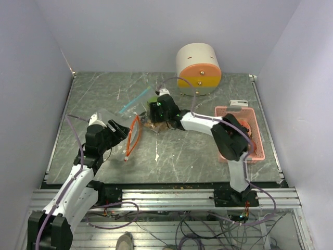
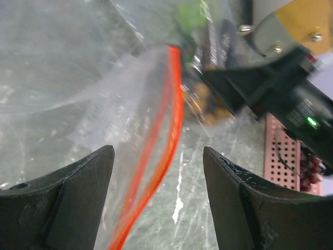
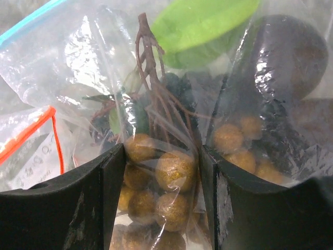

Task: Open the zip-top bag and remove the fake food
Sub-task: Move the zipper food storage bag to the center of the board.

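Where the clear zip-top bag [image 1: 125, 115] lies just toward ten o'clock of the table's [image 1: 99, 88] middle, the fake food [image 1: 155, 125] sits bunched in the bag's three o'clock end, all of it inside the plastic. Seen from the right wrist, a tan-brown grape bunch [image 3: 174, 172] lies nearest, its woody stem running up toward twelve o'clock. Beyond it are dark purple grapes [image 3: 174, 86], with a green piece [image 3: 203, 23] at the top. A dark round fruit [image 3: 291, 57] rests at two o'clock of the bunch.

The right gripper [image 3: 162, 156] comes down over this end. Its two fingers stand on either side of the tan-brown bunch with bag film between, and the grapes fill the gap. Whether the fingers already pinch cannot be told.

An orange-red zip line [image 1: 133, 136] curves along the mouth of a second, empty bag toward seven o'clock, and a blue strip [image 1: 134, 101] runs along the food bag's twelve o'clock edge. The left gripper [image 2: 157, 156] waits at the bag's nine o'clock side. Its fingers are spread wide, with the zip line and loose film passing between them and touching neither.

A pink basket [image 1: 222, 110] sits at three o'clock of the table, partly under the right arm. A cream cylinder [image 1: 197, 65] with an orange and yellow face lies at one o'clock, by the far edge.
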Controlling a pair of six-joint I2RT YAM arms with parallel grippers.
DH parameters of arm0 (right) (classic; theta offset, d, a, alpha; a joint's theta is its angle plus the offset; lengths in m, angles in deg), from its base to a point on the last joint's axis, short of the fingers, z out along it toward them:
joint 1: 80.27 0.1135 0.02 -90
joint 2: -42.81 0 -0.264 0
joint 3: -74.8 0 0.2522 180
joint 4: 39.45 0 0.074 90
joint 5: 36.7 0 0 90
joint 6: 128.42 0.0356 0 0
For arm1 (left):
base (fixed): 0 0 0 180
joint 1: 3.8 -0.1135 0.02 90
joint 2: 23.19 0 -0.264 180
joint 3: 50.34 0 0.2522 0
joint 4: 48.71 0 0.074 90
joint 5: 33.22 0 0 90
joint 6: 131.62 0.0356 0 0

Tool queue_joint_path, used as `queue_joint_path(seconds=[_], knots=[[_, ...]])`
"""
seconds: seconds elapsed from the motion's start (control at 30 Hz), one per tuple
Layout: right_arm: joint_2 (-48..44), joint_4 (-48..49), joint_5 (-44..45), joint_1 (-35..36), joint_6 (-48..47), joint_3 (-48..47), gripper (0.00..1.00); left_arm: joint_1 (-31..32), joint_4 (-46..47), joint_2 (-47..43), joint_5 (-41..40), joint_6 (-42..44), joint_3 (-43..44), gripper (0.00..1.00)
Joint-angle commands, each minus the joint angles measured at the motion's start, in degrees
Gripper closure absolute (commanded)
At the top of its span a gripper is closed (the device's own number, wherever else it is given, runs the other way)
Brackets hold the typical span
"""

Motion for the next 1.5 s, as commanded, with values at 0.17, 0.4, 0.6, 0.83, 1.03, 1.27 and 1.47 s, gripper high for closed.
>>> queue_joint_path(seconds=[0.17,0.4,0.6,0.83,1.03,1.27,1.47], knots=[[-25.77,8.09,-4.3,2.15,9.11,36.28,0.43,1.11,12.2,8.3,-6.35,-2.31,-8.23,0.2],[-43.63,2.81,1.59,3.18,9.39,42.65,0.43,1.03,19.95,27.03,-9.52,-1.87,-3.92,0.16],[-56.14,-3.58,4.12,3.19,8.71,42.88,0.43,0.54,17.01,31.21,-17.15,1.15,3.3,0.14],[-62.77,-5.64,4.74,3.15,10.56,46.62,0.45,-8.95,18.59,43.61,-12.66,1.85,10.17,0.16],[-61.45,-8.43,8.82,3.08,10.15,46.82,0.53,-9.34,10.71,34.41,-14.86,2.59,14.65,0.06],[-57.45,-9.73,14.19,1.75,11.07,47.08,0.75,-6.38,-1.85,10.4,-11.96,5.34,15.16,0.03],[-52.32,-5.83,10.16,1.81,13.52,49.76,0.92,-3.3,-10.1,-3.16,-7.67,4.34,12.34,0.04]])
